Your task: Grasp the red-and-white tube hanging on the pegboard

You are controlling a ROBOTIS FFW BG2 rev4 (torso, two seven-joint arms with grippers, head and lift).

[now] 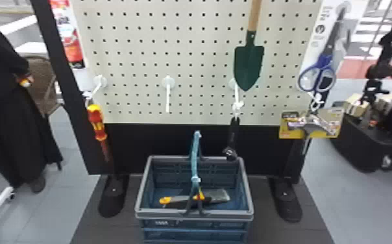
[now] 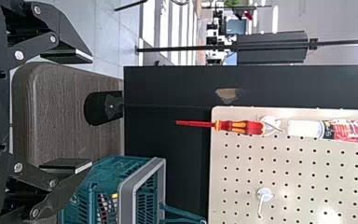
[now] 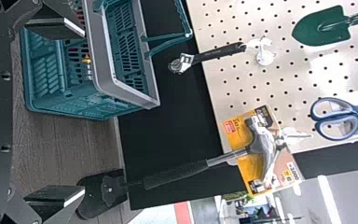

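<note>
— Where's the red-and-white tube (image 2: 340, 129) hanging?

— Up at the top left corner of the pegboard (image 1: 189, 48), right beside the black post of the stand. Just under it a red-and-yellow screwdriver (image 1: 97, 126) dangles from the leftmost white hook.

— And the left gripper (image 2: 86, 110)?

— Released. Its two flat fingers are partly open with nothing between them. It sits low, well apart from the tube, facing the foot of the stand, with a corner of the blue basket (image 1: 193, 214) near it.

— The right gripper (image 3: 79, 112)?

— Spread wide, holding nothing. It's low on the other side, close to the basket. Ahead of it are the hammer (image 3: 256, 149) on its yellow card and the black wrench (image 3: 209, 55).

— What else is on the board?

— A green trowel (image 1: 248, 65) with a wooden handle hangs right of the middle. Blue-handled scissors (image 1: 318, 76) in their pack are at the right edge, above the hammer. The wrench hangs from the hook below the trowel, its head near the basket's rear rim.

— Anything in the basket?

— A flat tool (image 1: 205, 196) with yellow on it lies on the bottom. I can't tell just what it is. The basket's handles stand upright over it.
</note>
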